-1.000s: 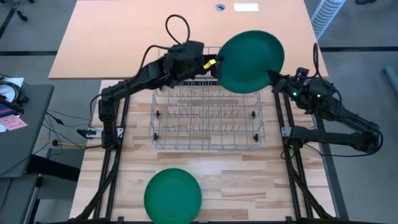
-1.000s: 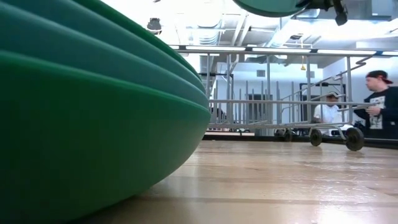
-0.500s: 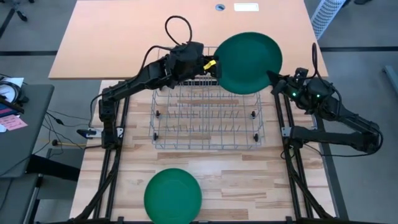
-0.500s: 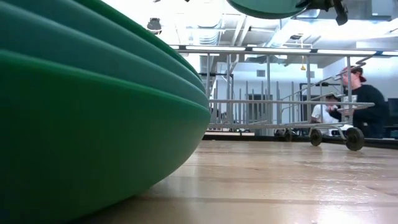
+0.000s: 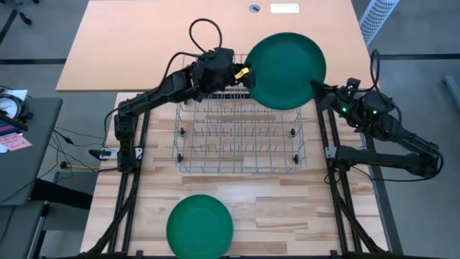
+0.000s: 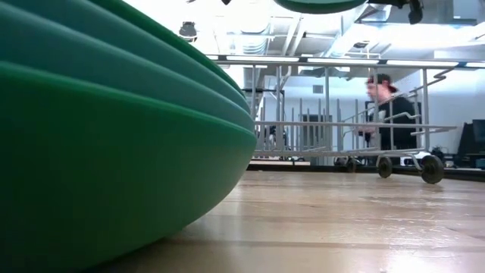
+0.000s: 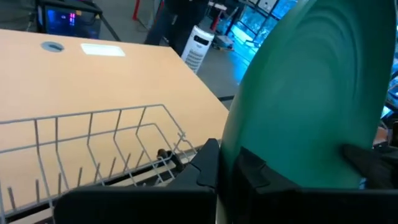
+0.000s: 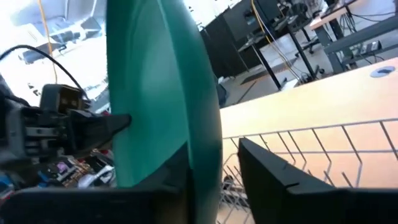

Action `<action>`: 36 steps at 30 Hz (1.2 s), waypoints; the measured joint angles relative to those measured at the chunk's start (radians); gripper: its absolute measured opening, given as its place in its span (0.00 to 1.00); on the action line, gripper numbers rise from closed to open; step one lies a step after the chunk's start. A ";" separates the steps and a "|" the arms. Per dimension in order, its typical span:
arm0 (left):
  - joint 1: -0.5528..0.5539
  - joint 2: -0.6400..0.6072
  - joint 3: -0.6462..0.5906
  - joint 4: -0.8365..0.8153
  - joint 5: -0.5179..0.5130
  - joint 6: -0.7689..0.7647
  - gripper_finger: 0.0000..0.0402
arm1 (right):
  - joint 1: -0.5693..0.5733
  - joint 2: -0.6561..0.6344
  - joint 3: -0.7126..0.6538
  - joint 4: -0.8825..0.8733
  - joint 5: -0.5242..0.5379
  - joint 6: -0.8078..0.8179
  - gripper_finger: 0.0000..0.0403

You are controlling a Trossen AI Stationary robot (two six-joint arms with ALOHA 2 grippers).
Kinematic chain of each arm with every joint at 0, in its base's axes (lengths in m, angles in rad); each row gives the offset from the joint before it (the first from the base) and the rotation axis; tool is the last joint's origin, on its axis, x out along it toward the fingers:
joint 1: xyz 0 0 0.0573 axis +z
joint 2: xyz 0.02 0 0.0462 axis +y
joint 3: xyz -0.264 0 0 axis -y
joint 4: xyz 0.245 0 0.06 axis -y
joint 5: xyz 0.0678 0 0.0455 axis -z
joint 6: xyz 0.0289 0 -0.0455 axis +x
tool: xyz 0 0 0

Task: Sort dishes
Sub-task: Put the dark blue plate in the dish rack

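Round dark green plastic plate (image 5: 285,70) above the wire rack's (image 5: 239,137) back corner, left gripper (image 5: 246,75) pinched tight on its edge, right gripper (image 5: 319,90) at the other edge, fingers apart around the rim

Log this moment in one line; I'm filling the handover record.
phase: plate handover above rack | left claw: shut on plate | right claw: open around plate's opposite rim | plate stack: near table edge
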 joint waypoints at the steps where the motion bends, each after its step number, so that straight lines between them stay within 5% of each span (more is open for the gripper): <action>1: 0.007 0.000 0.000 -0.009 -0.001 -0.001 0.00 | 0.000 -0.002 0.000 0.011 0.000 -0.001 0.35; 10: 0.086 -0.012 0.003 -0.023 0.090 0.082 0.00 | 0.002 -0.006 -0.001 0.112 -0.034 0.010 0.51; 21: 0.209 -0.061 0.004 0.021 0.235 0.239 0.00 | 0.000 0.009 -0.001 0.173 -0.032 0.195 0.51; 29: 0.343 -0.059 0.003 0.055 0.541 0.264 0.00 | 0.017 0.160 0.024 0.587 -0.021 -0.016 0.51; 36: 0.425 -0.059 0.002 0.191 0.782 0.406 0.00 | 0.023 0.333 0.163 0.591 -0.022 -0.026 0.51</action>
